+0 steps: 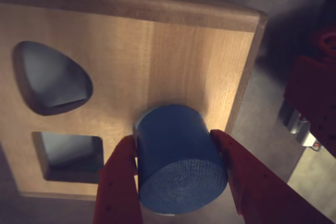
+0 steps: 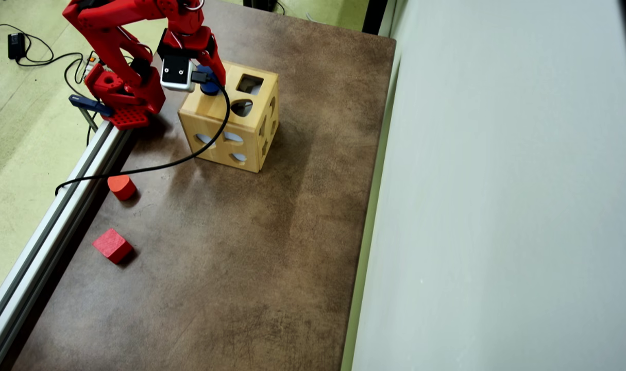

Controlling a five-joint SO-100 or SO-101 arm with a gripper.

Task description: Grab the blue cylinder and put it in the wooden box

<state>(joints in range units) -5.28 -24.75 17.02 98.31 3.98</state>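
The gripper [image 1: 176,169] clamps the blue cylinder [image 1: 178,163] over the wooden box [image 1: 157,56]; its far end meets the top, right of two cutouts showing nothing inside.

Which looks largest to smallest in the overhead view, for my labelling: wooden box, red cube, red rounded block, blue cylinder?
1. wooden box
2. red cube
3. red rounded block, close to the cube
4. blue cylinder, unsure: partly hidden by the tool
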